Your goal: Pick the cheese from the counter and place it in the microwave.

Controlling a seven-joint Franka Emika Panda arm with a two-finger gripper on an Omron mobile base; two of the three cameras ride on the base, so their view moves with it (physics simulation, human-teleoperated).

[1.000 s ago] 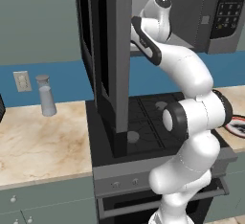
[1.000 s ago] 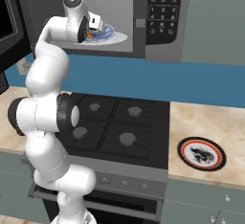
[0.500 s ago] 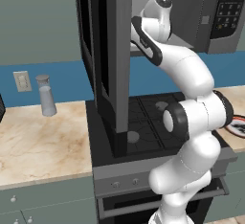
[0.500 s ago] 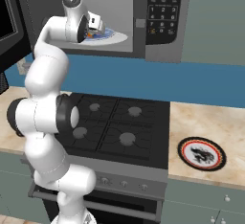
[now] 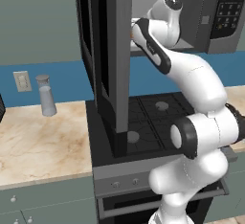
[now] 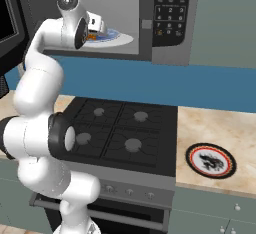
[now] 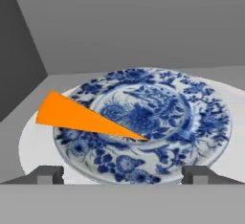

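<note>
Cheese point(image 7: 81, 118) on plate point(image 7: 201, 122), microwave point(image 6: 125, 3)

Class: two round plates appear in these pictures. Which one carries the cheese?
The blue-and-white plate inside the microwave: the orange cheese lies on it. The black-rimmed plate sits on the counter.

A blue-and-white patterned plate point(image 7: 162, 122) rests on a white turntable point(image 7: 33, 144). A black gas stovetop point(image 6: 120, 133) has four burners. At 3 o'clock of the stovetop lies a round dark-rimmed plate point(image 6: 211, 160). A clear shaker point(image 5: 46, 95) stands upright to the right of a wall outlet point(image 5: 21, 80).
</note>
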